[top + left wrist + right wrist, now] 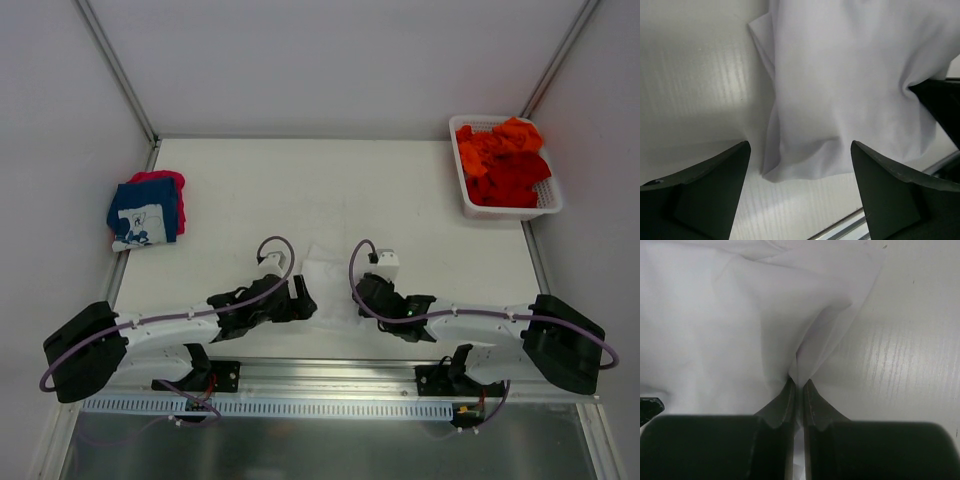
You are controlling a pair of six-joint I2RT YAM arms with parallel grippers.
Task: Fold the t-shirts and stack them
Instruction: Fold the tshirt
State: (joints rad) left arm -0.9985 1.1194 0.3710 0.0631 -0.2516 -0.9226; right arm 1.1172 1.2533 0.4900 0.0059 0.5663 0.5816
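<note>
Far left of the table (300, 170): navy tee with white print (140, 215) lies folded on top of a pink-red tee (168, 182). I read this as the finished stack.

Left gripper (303, 300): jaws spread wide, nothing between them. In the wrist view it hangs over the near-left edge of the white t-shirt (840, 80), with no contact visible.

Centre, near edge, between the two grippers: the white t-shirt (326, 272), a small pale packet that is hard to make out against the white table. It looks partly folded, with layered edges and one loose corner showing. The long axis seems to run from the near edge away toward the back of the table. Collar and hem ends cannot be told apart.

Right gripper (799, 385): jaws pressed together, pinching a raised ridge of the white cloth at its right edge.

Far right: white basket (548, 207) holding crumpled orange and red tees (503, 165), unfolded.

Step in hand, by my judgement: folding the white tee, one side being handled by the right arm alone.

Next move likely calls for closing the left gripper and letting go of the pinched edge with the right. The left gripper is free to pin or take the other edge, and the packet then goes to the stack at left.
</note>
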